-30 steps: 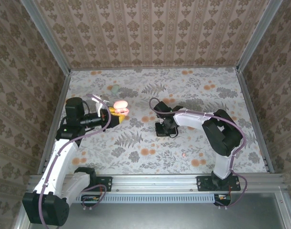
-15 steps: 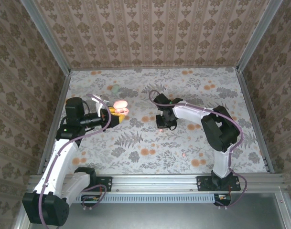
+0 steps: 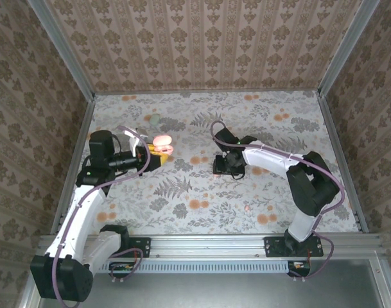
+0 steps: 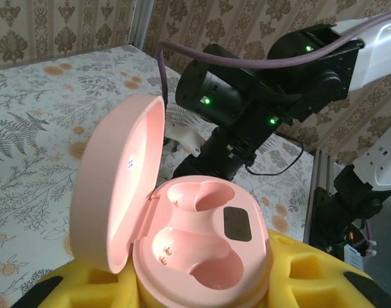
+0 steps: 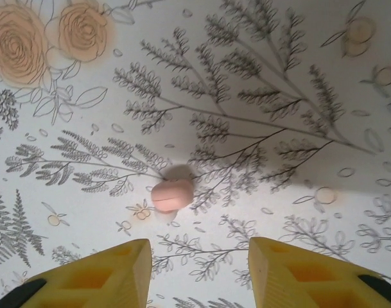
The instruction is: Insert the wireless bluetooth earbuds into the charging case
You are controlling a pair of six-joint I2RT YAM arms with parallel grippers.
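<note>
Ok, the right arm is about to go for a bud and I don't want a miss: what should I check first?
1. Charging case clamped in the left gripper: ok.
2. Lid swung open: ok.
3. Both wells empty: ok.
4. Right gripper open: ok.
5. Earbud lying free on the table, ahead of the gap between the fingers: ok.
6. Finger height above the table: cannot tell.
</note>
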